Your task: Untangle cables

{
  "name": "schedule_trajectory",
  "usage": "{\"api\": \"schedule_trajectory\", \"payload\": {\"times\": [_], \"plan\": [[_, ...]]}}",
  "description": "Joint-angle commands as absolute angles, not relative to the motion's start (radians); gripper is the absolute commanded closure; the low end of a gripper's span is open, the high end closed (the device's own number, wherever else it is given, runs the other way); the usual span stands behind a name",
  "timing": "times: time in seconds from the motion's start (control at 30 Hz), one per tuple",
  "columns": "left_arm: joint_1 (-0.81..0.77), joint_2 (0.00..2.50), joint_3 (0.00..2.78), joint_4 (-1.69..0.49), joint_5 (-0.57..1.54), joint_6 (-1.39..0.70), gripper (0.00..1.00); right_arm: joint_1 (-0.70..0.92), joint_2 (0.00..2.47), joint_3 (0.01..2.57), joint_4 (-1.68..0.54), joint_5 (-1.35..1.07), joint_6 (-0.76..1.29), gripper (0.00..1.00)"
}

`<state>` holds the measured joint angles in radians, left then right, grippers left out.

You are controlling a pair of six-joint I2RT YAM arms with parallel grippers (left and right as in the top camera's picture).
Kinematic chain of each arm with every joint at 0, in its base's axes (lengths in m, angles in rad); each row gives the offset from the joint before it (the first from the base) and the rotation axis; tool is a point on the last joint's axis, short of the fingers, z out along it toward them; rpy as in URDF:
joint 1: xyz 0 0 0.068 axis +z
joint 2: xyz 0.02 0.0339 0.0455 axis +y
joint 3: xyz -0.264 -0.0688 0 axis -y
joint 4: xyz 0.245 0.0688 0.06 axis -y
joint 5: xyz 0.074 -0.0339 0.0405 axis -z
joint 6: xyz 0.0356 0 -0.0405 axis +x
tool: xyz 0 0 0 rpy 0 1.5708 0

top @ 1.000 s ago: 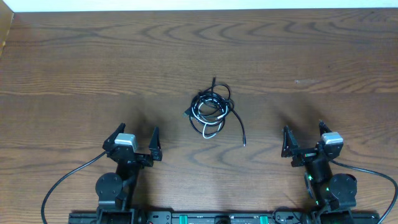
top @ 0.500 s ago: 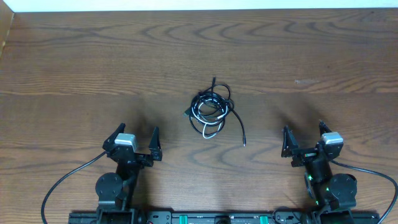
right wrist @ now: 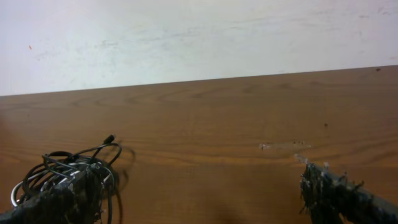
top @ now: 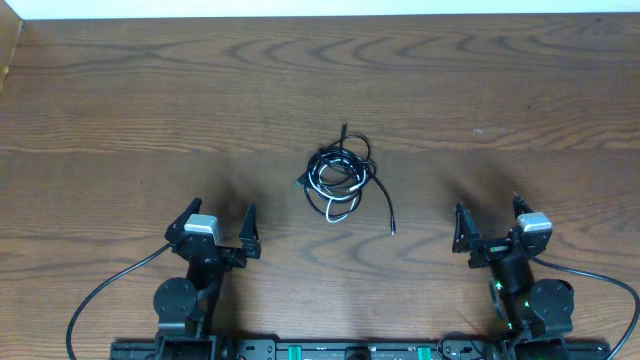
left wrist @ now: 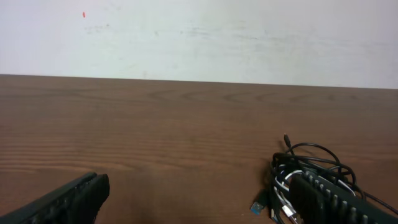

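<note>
The fingers (left wrist: 69, 198) of the left gripper (top: 224, 208) stand spread wide with nothing between them, and the right gripper (top: 487, 205) is spread just as wide and holds nothing. Both grippers are raised over the near edge of the wooden table (top: 150, 100), one on each side, well apart from each other and pointing away from the robot base.

The cables (top: 338, 175) lie in one small tangled heap near the middle of the table, ahead of the grippers, between their two lines of reach, and touching neither. The heap is mostly thin black cords looped over one another, with a white cord (top: 334, 204) threaded through and bulging out on the near side. One black cord end (top: 385, 205) trails loose from the heap toward the right arm's side, and a short plug end (top: 344, 129) sticks out on the far side. In the left wrist view a small blue-tipped plug (left wrist: 258, 205) pokes out at the heap's near left. In the right wrist view the heap (right wrist: 68, 167) sits low at the left, partly behind that gripper's own finger (right wrist: 56, 202).
</note>
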<state>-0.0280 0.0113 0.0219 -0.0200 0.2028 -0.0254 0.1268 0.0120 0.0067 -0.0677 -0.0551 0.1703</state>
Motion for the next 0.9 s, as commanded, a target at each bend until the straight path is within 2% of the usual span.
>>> {"api": "schedule_trajectory", "payload": {"times": [0.0, 0.23, 0.67, 0.87], "plan": [[-0.03, 0.012, 0.004, -0.035, 0.186, -0.019, 0.02, 0.132, 0.008, 0.006, -0.072, -0.055, 0.156, 0.01], [-0.03, 0.012, 0.009, 0.054, 0.193, -0.019, 0.02, 0.132, 0.008, 0.006, -0.072, -0.055, 0.156, 0.01], [-0.03, 0.012, 0.035, 0.067, 0.2, -0.02, 0.02, 0.132, 0.008, 0.006, -0.072, -0.055, 0.156, 0.01], [-0.03, 0.012, 0.044, 0.231, 0.29, -0.02, 0.02, 0.132, 0.008, 0.006, -0.072, -0.055, 0.156, 0.01]]}}
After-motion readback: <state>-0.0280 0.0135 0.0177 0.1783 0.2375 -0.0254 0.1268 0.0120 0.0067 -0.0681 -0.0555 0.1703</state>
